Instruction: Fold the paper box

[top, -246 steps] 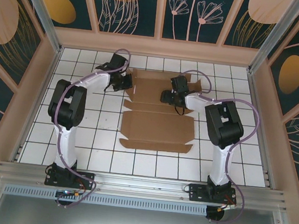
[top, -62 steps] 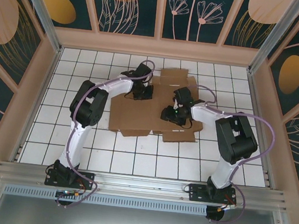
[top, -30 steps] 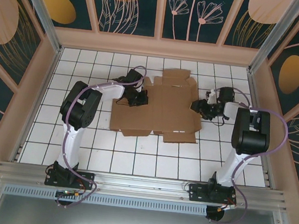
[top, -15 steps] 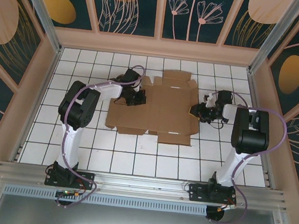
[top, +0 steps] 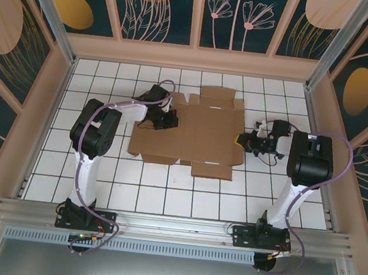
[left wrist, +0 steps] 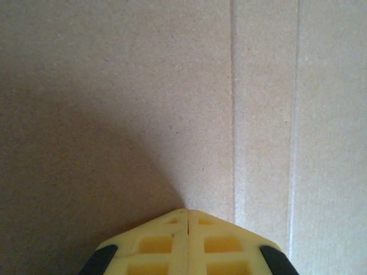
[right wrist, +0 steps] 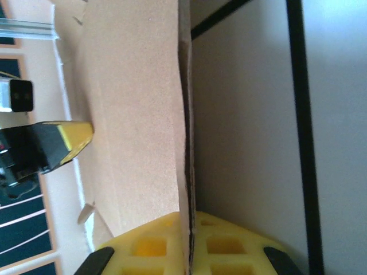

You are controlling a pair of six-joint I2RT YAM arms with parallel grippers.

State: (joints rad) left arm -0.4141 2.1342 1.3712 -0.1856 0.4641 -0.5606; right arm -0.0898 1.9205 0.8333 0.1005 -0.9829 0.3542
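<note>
R end effector [right wrist: 189, 220] just clamped onto the right edge of the paper box [top: 198, 132]; half open a sec ago. L end effector [left wrist: 186, 211] closed, empty, tip prob. pressing the sheet. Box flat mid-worktop [top: 163, 195], so flap folding can begin.

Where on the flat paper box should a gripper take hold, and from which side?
Its thin outer edge, approached sideways, low along the table. The paper box lies spread flat, so its face offers nothing to pinch; only an edge fits between two fingers. The right gripper is shut on the right edge this way.
</note>
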